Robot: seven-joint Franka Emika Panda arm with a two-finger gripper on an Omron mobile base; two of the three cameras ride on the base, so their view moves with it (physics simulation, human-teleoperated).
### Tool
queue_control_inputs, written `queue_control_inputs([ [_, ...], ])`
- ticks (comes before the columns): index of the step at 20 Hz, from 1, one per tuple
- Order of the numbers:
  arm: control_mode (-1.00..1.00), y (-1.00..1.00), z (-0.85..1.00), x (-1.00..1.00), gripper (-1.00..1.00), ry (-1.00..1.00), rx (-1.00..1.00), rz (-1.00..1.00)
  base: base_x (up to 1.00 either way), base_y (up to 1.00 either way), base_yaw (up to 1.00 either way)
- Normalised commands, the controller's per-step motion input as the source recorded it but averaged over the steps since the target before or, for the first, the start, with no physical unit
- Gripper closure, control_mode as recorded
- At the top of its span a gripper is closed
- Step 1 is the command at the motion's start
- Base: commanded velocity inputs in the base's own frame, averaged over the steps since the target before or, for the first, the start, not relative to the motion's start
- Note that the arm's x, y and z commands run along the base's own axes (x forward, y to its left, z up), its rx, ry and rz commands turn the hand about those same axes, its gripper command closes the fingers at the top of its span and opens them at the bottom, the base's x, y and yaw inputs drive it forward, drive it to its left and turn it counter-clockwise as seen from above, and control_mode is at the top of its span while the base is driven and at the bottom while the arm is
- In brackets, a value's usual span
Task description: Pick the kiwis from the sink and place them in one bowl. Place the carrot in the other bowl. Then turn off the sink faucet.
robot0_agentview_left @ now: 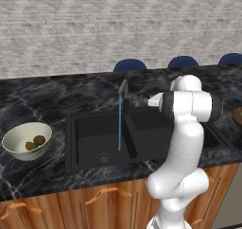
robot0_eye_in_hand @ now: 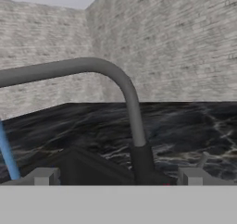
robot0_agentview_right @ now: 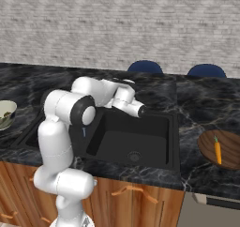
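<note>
Glossy black marble counter (robot0_agentview_left: 42, 100), wooden cabinets (robot0_agentview_left: 94, 202)

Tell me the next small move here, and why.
Probably ease the open claw forward to the faucet base and nudge its lever off. Both kiwis sit in the off-white bowl, the carrot lies in the brown bowl, yet the water stream is running into the sink.

A pale grey brick wall (robot0_agentview_left: 94, 29) spans the far side. Black marble counter (robot0_agentview_left: 42, 98) tops wooden cabinets (robot0_agentview_left: 108, 199); blue chair backs (robot0_agentview_left: 130, 65) stand beyond it.
</note>
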Motion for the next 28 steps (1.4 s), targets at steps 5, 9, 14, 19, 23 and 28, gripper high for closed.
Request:
queue_control_inputs([
  [5, -1.00, 0.00, -0.22, 0.33, -1.00, 0.01, 0.02, 0.00, 0.00, 0.00, 0.00],
  [9, -1.00, 0.00, -0.20, 0.35, -1.00, 0.00, 0.02, 0.00, 0.00, 0.00, 0.00],
  [14, -1.00, 0.00, -0.16, 0.32, -1.00, 0.02, 0.03, 0.00, 0.00, 0.00, 0.00],
  [19, -1.00, 0.00, -0.13, 0.31, -1.00, 0.03, 0.04, 0.00, 0.00, 0.00, 0.00],
  [23, -1.00, 0.00, -0.13, 0.33, -1.00, 0.04, 0.04, 0.00, 0.00, 0.00, 0.00],
  [28, -1.00, 0.00, -0.18, 0.35, -1.00, 0.02, 0.04, 0.00, 0.00, 0.00, 0.00],
])
